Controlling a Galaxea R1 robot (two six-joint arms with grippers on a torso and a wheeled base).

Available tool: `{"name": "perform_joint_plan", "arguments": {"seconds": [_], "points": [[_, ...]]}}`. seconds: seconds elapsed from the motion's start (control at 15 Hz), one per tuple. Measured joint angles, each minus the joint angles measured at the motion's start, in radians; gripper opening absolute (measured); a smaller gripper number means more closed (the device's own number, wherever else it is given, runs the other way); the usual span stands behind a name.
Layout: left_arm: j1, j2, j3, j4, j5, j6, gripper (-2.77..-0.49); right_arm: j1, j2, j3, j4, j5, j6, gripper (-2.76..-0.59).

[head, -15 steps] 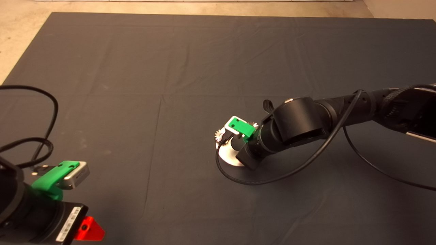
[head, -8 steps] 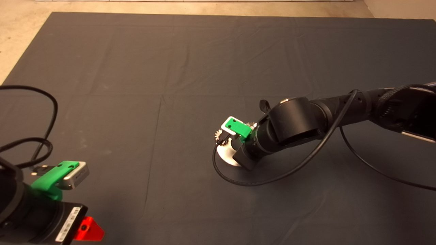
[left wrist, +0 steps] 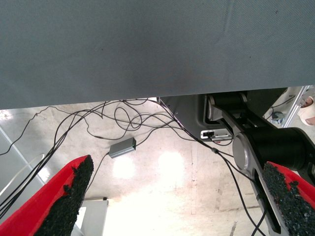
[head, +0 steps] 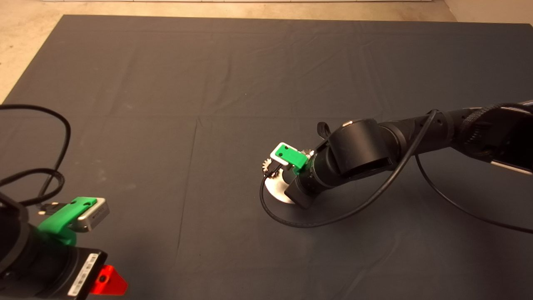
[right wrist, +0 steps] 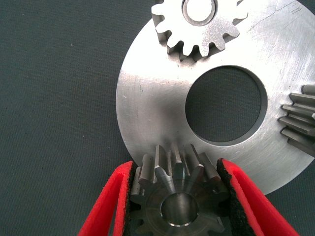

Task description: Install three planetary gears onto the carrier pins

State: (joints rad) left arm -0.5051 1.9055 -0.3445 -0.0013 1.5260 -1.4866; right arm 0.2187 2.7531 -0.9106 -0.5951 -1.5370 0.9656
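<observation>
In the right wrist view, my right gripper (right wrist: 176,166) is shut on a planetary gear (right wrist: 178,196), its pads touching the teeth on both sides. This gear sits at the rim of the silver carrier disc (right wrist: 147,118), and its centre hole looks dark and empty. A second gear (right wrist: 199,24) sits on the disc with a carrier pin (right wrist: 199,9) in its hole. A third gear (right wrist: 299,123) shows at the disc's other side. In the head view the right wrist covers most of the disc (head: 277,192). My left gripper (left wrist: 177,166) is open and parked at the lower left.
A black cable (head: 291,221) loops on the mat just in front of the disc. The left arm's cable (head: 58,166) lies at the mat's left edge. The left wrist view shows the floor with wires and a small grey box (left wrist: 122,147).
The right arm shifted slightly to the left over the disc between the earliest frame and half a second ago, and has held still since. The left arm has not moved.
</observation>
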Motion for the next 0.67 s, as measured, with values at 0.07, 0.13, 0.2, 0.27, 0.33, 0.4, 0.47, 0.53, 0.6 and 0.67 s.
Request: {"name": "perform_joint_plan", "arguments": {"seconds": [0.07, 0.13, 0.2, 0.27, 0.33, 0.4, 0.47, 0.53, 0.6, 0.67], "points": [[0.0, 0.0, 0.0, 0.0, 0.0, 0.0, -0.78, 0.0, -0.001, 0.0, 0.0, 0.0, 0.0, -2.36], [0.0, 0.0, 0.0, 0.0, 0.0, 0.0, -0.78, 0.0, -0.003, 0.0, 0.0, 0.001, 0.0, -2.36], [0.0, 0.0, 0.0, 0.0, 0.0, 0.0, -0.78, 0.0, -0.003, 0.0, 0.0, 0.001, 0.0, -2.36], [0.0, 0.0, 0.0, 0.0, 0.0, 0.0, -0.78, 0.0, -0.003, 0.0, 0.0, 0.001, 0.0, -2.36], [0.0, 0.0, 0.0, 0.0, 0.0, 0.0, -0.78, 0.001, -0.005, 0.0, 0.0, 0.003, 0.0, -2.36], [0.0, 0.0, 0.0, 0.0, 0.0, 0.0, -0.78, 0.001, -0.005, 0.0, 0.0, 0.003, 0.0, -2.36], [0.0, 0.0, 0.0, 0.0, 0.0, 0.0, -0.78, 0.001, -0.006, 0.0, 0.0, 0.004, 0.0, -2.36], [0.0, 0.0, 0.0, 0.0, 0.0, 0.0, -0.78, 0.001, -0.009, 0.0, 0.001, 0.008, 0.0, -2.36], [0.0, 0.0, 0.0, 0.0, 0.0, 0.0, -0.78, 0.001, -0.012, 0.001, 0.001, 0.01, 0.0, -2.36], [0.0, 0.0, 0.0, 0.0, 0.0, 0.0, -0.78, 0.002, -0.017, 0.003, 0.001, 0.01, 0.0, -2.35]]}}
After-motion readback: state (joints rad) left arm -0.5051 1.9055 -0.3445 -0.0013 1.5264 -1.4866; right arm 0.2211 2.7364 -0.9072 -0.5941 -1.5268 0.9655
